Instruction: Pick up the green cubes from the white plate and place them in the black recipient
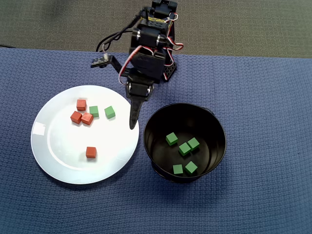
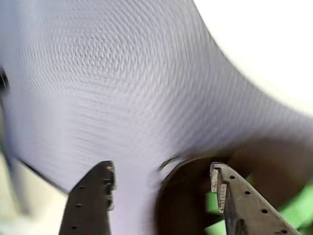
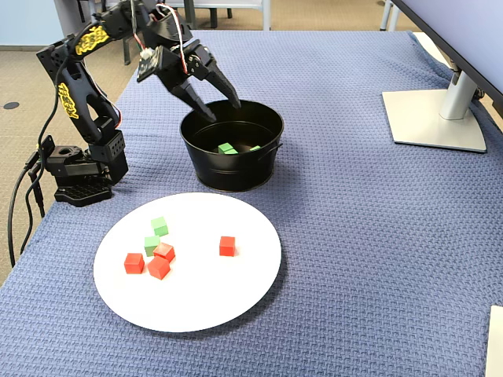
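Four red cubes beside two green cubes | pincer open

The gripper is wide open with nothing in it. Below it are the blurry blue cloth and the black recipient. A bit of green shows inside.

no legible text, yellow markings on arm unreadable

An office: monitor stand on the blue-clothed table, carpeted floor.
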Robot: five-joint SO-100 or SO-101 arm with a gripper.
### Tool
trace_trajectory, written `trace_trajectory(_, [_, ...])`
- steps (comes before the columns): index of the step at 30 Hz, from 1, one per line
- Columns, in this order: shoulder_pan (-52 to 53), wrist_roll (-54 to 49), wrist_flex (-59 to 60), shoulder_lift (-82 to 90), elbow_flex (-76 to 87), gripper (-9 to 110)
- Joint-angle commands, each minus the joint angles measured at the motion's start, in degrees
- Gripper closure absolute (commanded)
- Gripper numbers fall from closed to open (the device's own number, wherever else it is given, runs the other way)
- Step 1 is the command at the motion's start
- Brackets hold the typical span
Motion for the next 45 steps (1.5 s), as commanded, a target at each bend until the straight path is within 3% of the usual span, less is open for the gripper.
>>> trace_trajectory(1, [5.89,-24.08,-3.52,2.99,2.46,85])
trace_trajectory(8, [13.18,-55.55,-5.27,3.43,14.33,85])
trace_trajectory(13, [15.91,-64.69,-5.45,3.87,20.92,81])
trace_trajectory(17, [16.52,-61.17,-4.75,5.01,25.31,79])
trace_trajectory(27, [25.22,-63.9,-8.7,2.2,31.38,79])
trace_trajectory(36, [31.46,-52.82,-11.87,-3.87,31.2,82])
trace_trajectory(45, [33.4,-57.83,-18.11,-8.0,35.51,78])
